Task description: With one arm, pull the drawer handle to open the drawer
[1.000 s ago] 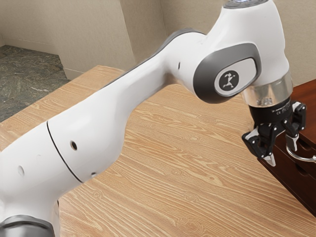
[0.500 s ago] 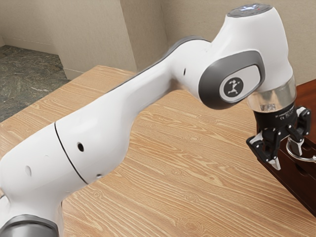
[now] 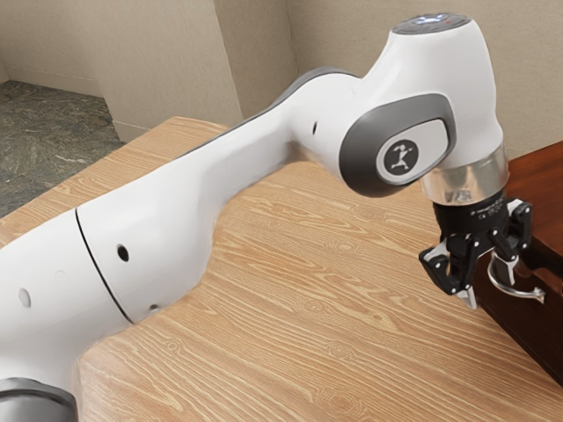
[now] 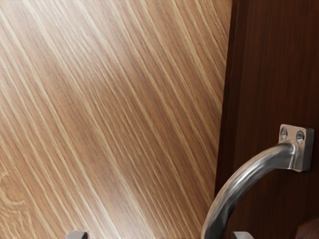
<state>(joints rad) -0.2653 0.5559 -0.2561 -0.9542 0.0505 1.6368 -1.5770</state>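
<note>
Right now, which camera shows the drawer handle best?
The wrist view: the drawer handle appears large, its curved metal bar and two-screw mounting plate clear against the dark drawer front. The exterior view shows the handle small, at its right edge, beside the gripper.

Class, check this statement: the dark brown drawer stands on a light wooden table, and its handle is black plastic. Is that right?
Not quite. The handle is a curved bar of silvery metal, not black plastic, as the wrist view shows. The rest holds: the dark brown drawer stands on a light wooden table.
</note>
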